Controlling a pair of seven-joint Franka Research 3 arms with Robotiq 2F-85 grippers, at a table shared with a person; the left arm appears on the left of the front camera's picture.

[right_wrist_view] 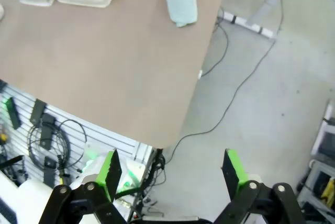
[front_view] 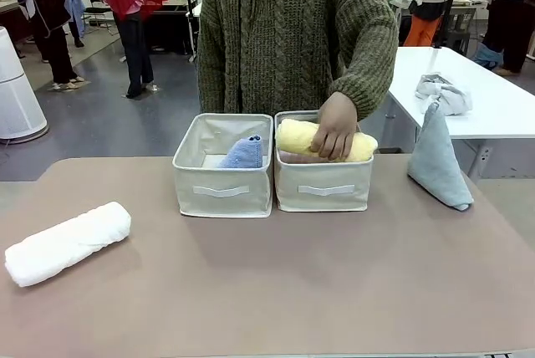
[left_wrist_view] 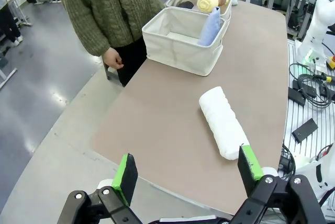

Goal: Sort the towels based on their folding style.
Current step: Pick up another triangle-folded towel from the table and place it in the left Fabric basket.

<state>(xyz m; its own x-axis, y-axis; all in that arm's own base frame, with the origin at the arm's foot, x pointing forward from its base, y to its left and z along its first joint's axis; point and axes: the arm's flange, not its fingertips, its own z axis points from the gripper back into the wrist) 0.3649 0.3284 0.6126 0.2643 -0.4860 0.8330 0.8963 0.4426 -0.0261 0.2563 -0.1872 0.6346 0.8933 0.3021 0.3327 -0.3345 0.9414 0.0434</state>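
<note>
Across the table (front_view: 267,291), a hand (front_view: 336,128) grips the yellow towel (front_view: 294,137)

Bright even overhead light, soft shadows; wrist views w/ wide-angle edge distortion, slightly soft.

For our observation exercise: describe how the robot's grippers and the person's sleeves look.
Left gripper and right gripper: black linked fingers with bright green pads and silver pivot bolts. The person's sleeve is chunky olive-green cable knit.

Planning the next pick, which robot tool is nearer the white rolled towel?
Left. The left tool hangs open high up, on the white rolled towel's side of the table; the right tool hovers beyond the table, at its opposite end.
</note>
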